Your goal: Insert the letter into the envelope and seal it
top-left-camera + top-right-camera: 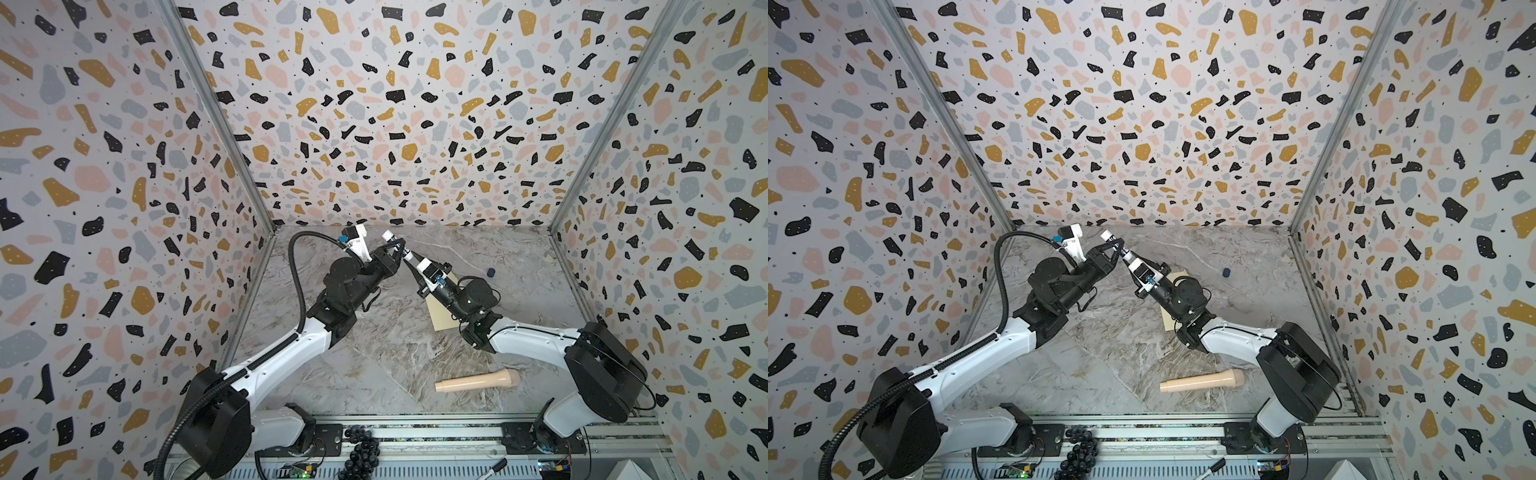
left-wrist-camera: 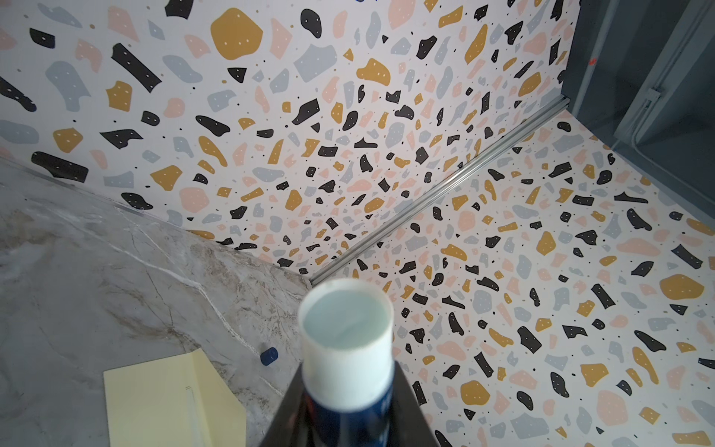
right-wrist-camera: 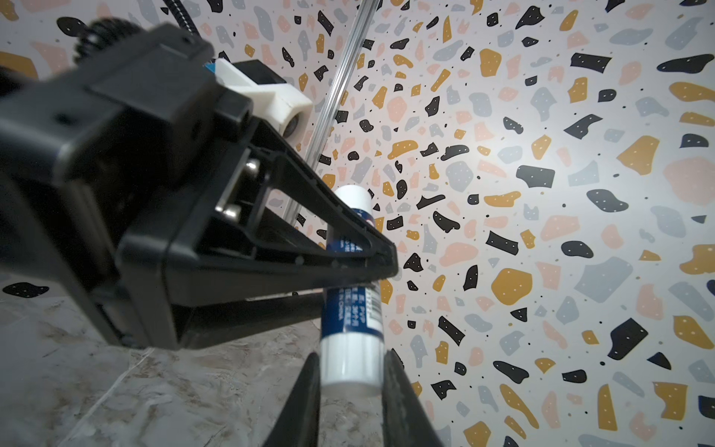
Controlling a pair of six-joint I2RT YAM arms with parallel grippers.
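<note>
A blue-and-white glue stick [image 1: 395,241] [image 3: 350,321] hangs in the air over the back of the marble table, with both grippers on it. My left gripper [image 1: 398,248] [image 2: 346,410] is shut on its blue body, and its open white end [image 2: 346,329] shows in the left wrist view. My right gripper [image 1: 409,259] [image 3: 350,371] is shut on the white end at the other tip of the glue stick. The pale yellow envelope [image 1: 438,318] [image 2: 162,402] lies flat on the table, largely under my right arm. The letter is out of view.
A small dark blue cap [image 1: 491,272] [image 2: 269,356] lies on the table [image 1: 374,365] beyond the envelope. A beige wooden handle [image 1: 478,381] lies near the front right. Black beads [image 1: 361,449] and a marker [image 1: 496,465] rest on the front rail. Patterned walls close three sides.
</note>
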